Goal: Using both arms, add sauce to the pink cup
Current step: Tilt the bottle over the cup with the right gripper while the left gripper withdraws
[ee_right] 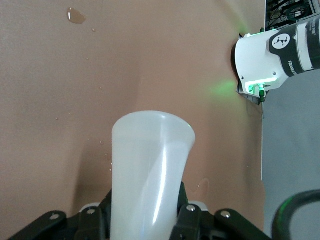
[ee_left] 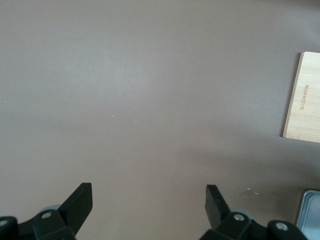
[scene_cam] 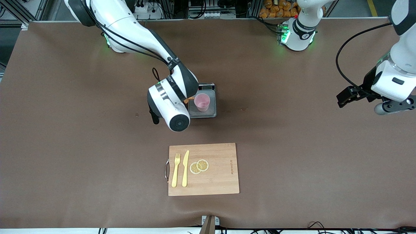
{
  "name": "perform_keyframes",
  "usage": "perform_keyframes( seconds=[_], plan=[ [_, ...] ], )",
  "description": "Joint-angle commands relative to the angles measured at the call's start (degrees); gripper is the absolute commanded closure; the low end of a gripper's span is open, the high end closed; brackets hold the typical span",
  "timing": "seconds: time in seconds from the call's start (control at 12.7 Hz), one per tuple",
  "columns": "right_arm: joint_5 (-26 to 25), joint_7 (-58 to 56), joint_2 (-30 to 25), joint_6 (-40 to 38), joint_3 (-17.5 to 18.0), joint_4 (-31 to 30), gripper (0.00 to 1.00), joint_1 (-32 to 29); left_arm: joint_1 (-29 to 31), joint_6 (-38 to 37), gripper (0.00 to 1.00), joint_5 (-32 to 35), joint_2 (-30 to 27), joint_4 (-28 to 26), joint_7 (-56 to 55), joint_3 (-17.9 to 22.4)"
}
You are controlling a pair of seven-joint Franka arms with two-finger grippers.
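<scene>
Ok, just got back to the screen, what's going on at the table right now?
The right gripper is shut on the sauce bottle and holds it tipped beside the pink cup, its orange nozzle at the cup's rim. The cup stands on a small grey scale near the middle of the table. The left gripper is moving, open, over bare table toward the left arm's end. Nearer the front camera lies a wooden cutting board with a fork, a knife and two lemon slices.

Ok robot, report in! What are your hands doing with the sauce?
Right gripper shut on sauce bottle, tipped beside the pink cup on the scale. Left gripper open, moving over bare table. Nothing in the way.
</scene>
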Motion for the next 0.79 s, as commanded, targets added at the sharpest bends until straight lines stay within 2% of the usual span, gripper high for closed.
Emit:
perform_keyframes(
  seconds=[0.0,0.16,0.47,0.55,0.71],
  plan=[
    [-0.9,1.6,1.7,-3.3,-0.4,3.4,0.6,0.5,1.4,-3.1,0.0,-1.2,-0.6,1.5,2.5,-0.3],
    [-0.9,3.1,3.6,-6.2,-0.4,7.0,0.61,0.5,5.3,-3.9,0.0,-2.9,-1.0,2.2,6.6,-1.3],
    [-2.7,3.9,5.2,-9.2,-0.6,8.8,0.61,1.8,5.9,-5.2,0.0,-4.6,-2.4,2.3,11.1,-0.3],
    [-3.6,4.0,5.5,-9.7,-0.6,8.8,0.62,2.1,5.2,-5.4,0.0,-4.8,-3.7,2.0,13.1,2.7],
    [-4.9,3.9,6.1,-11.7,-0.7,9.3,0.64,3.0,-1.3,-6.5,0.0,-8.3,-5.7,1.1,19.8,13.7]
  ],
)
